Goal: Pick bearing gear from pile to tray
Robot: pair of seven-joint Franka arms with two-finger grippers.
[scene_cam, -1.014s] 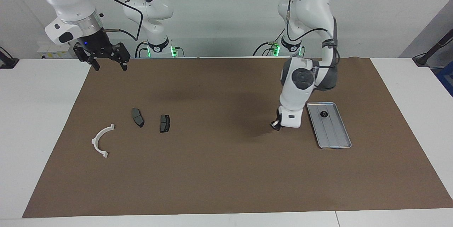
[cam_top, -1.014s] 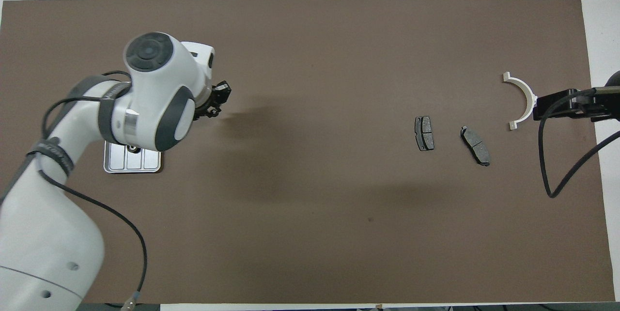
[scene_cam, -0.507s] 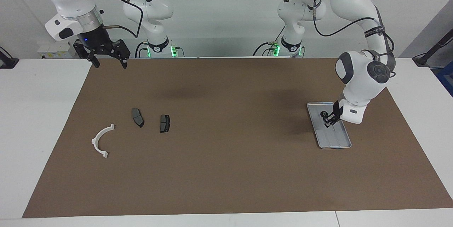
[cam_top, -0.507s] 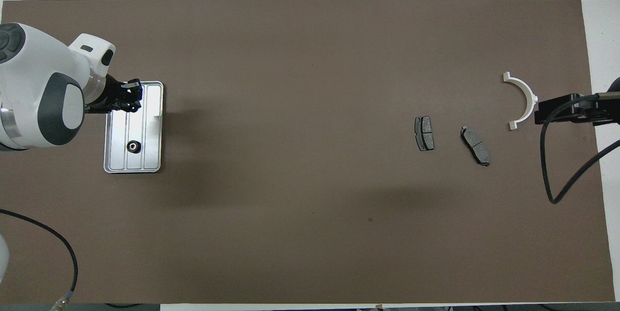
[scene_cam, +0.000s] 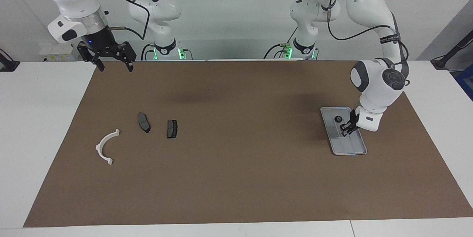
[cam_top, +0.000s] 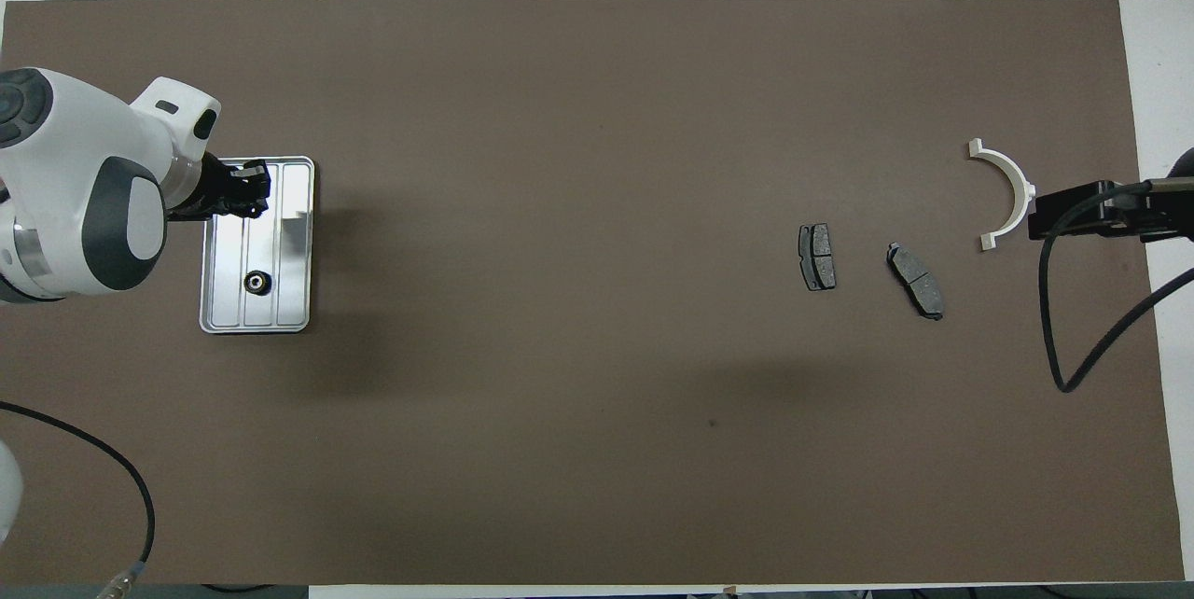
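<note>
Left gripper (scene_cam: 346, 129) hangs low over the tray (scene_cam: 357, 147); whether its fingers are apart or clamped on anything I cannot tell. A bearing gear (cam_top: 256, 282) lies in the tray, close to the fingertips on the side toward the robots. I judge it small, rigid, light and prone to roll, best pinched across its rim. The facing view shows gripper height; the overhead view shows the gear's position. Right gripper (scene_cam: 112, 63) waits, fingers apart, well above the brake pads (scene_cam: 172, 129) and white bracket (scene_cam: 105, 147).

We have swung our left gripper (scene_cam: 346, 129) from the bare brown mat at mid-frame to over the tray (scene_cam: 354, 149), lower right.
</note>
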